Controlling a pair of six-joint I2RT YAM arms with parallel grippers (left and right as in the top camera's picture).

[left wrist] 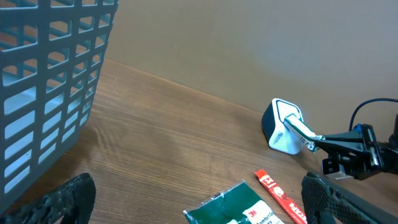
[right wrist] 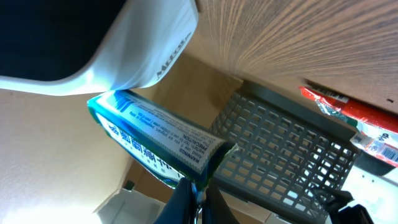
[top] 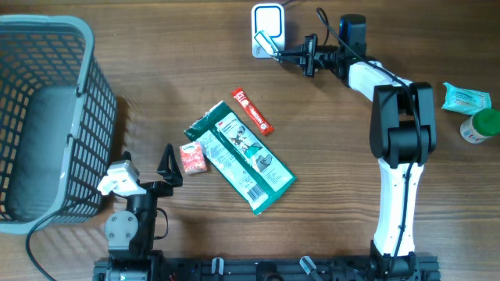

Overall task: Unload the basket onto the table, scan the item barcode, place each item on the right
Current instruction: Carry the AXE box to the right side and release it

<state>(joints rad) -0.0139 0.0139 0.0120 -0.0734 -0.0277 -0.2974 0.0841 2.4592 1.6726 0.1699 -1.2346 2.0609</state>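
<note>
Fingers of the right gripper (right wrist: pixel 195 195) are pressed together on the sealed edge of the blue-and-white packet (right wrist: pixel 155 143). My right wrist view shows its printed face turned to the lens, just under the white scanner (right wrist: pixel 134 43). From that angle I cannot tell whether the two touch.

The overhead view tells me where this is: at the far edge of the wooden table (top: pixel 156 78), with the right arm stretched out toward the scanner. Only that view shows a teal packet (top: pixel 466 97) and a green-capped bottle (top: pixel 480 125) off to the right.

The left gripper (top: pixel 168 168) sits near the front edge beside the grey basket (top: pixel 47 117). Its fingers are spread wide with nothing between them, and in the left wrist view the dark tips sit at the two bottom corners.

Between the arms lie a green pouch (top: pixel 238 156), a red stick sachet (top: pixel 251 111) and a small pink packet (top: pixel 192 158) just beside the pouch. The left wrist view gives me the scanner from the side, with the held packet up against its front.
</note>
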